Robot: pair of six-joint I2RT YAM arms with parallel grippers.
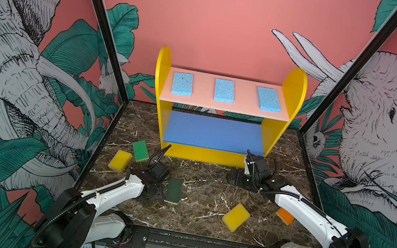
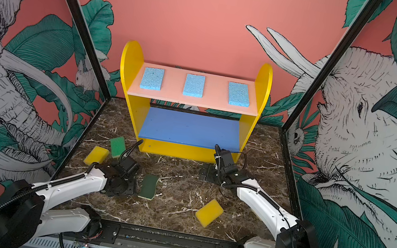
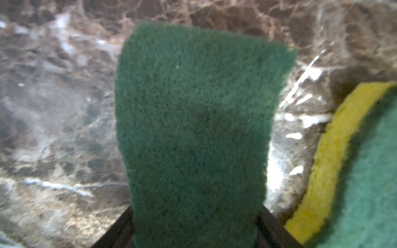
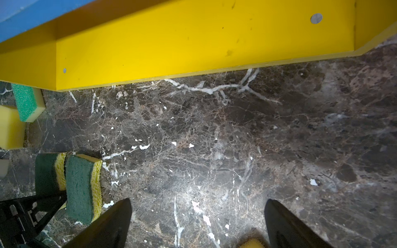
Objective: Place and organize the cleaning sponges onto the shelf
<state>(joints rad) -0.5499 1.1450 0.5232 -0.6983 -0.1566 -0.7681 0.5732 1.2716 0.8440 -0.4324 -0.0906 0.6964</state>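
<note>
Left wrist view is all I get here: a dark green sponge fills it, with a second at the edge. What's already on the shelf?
Observer: Three light-blue sponges lie spaced along the shelf's pink top board; the blue board holds nothing.
Operator: And the right hand?
Observer: The right hand is open and holds nothing, close in front of the shelf's yellow base.
Operator: Which other sponges are loose?
Observer: Two yellow sponges, a bright green sponge and an orange sponge, partly under the right arm, lie on the table.
</note>
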